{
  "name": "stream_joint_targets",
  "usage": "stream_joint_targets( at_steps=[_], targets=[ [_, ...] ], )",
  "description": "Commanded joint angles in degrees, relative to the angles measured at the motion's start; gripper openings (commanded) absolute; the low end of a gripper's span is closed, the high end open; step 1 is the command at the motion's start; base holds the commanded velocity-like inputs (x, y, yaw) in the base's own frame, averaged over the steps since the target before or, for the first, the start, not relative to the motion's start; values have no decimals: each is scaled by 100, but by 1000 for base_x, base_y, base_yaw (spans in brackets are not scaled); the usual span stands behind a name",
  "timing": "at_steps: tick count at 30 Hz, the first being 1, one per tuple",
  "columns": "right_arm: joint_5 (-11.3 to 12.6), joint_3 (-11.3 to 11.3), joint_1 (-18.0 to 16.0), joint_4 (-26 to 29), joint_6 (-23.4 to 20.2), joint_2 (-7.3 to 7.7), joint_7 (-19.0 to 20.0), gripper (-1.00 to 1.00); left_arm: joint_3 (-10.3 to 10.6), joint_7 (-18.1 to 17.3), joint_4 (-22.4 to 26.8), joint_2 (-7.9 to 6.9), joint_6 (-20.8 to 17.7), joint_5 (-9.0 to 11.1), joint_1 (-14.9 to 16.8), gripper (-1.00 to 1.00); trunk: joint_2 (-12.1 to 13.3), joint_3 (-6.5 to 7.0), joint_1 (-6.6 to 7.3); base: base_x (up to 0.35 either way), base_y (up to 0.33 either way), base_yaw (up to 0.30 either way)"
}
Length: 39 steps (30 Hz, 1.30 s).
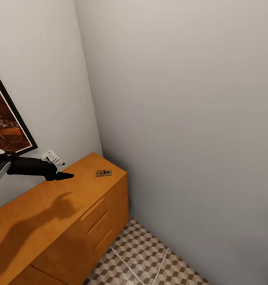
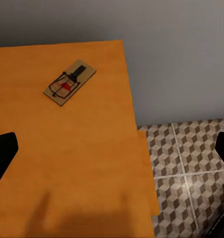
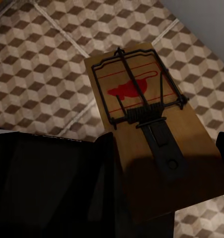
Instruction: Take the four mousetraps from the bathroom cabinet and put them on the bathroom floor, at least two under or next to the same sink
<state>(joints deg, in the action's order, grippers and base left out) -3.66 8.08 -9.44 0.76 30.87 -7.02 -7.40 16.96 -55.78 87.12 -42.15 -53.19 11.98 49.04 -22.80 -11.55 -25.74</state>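
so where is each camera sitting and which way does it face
Head: high on the robot, looking down at the cabinet in a wall corner; left gripper shows.
Left wrist: above the cabinet top, facing the mousetrap; dark fingertips at the edges.
Right wrist: over the floor, facing a held mousetrap.
Head and left wrist share the cabinet-top trap.

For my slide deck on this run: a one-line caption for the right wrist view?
Right gripper holding a mousetrap above the cube-patterned bathroom floor.
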Motion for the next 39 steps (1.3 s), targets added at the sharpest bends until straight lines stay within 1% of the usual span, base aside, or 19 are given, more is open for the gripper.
stream_joint_targets(
  at_steps=[1, 4, 9, 13, 19, 23, 26, 29, 34, 39],
  targets=[
    [-36, 36, -5, -6, 6, -2, -69, -100, 15, -2, 1, -5, -25, 15, 9, 100, -12, -12, -5, 134, 2, 0],
    [-35, 36, -5, -5, 6, -6, -69, -100, 44, -3, 5, 5, -25, 15, 9, 100, -12, -12, -5, 242, 1, 0],
    [-36, 36, -5, -3, 6, -9, -69, -100, 204, -3, 7, 17, -25, 15, 9, 100, -12, -12, -5, 257, 0, 0],
    [-34, 36, -5, -4, 6, -10, -69, -100, 316, 1, 5, 27, -21, 9, 9, 100, -12, -12, -5, 86, 0, 0],
    [-34, 36, -5, -6, 6, -10, -69, -100, 357, 6, -8, 31, 14, -18, 9, 100, -12, -12, -5, 16, 0, 0],
    [-32, 36, -5, -6, 6, -10, -69, -100, 361, 6, -10, 31, 86, -182, 9, 100, -12, -12, -5, 1, 0, 0],
    [-30, 36, -5, -6, 6, -10, -69, -100, 362, 6, -10, 34, 93, -226, 9, 100, -12, -12, -5, 2, 0, 0],
    [-31, 36, -5, -6, 6, -10, -69, -100, 367, 6, -14, 71, 96, -249, 9, 100, -12, -12, -5, 53, 0, 0],
    [-30, 36, -5, -5, 6, -10, -69, -100, 392, 6, -18, 111, 98, -277, 9, 100, -12, -12, -5, 203, 0, 0],
    [-31, 36, -5, -6, 6, -16, -69, -100, 522, 6, -19, 117, 98, -283, 9, 100, -12, -12, -5, 293, 0, 0]
  ],
)
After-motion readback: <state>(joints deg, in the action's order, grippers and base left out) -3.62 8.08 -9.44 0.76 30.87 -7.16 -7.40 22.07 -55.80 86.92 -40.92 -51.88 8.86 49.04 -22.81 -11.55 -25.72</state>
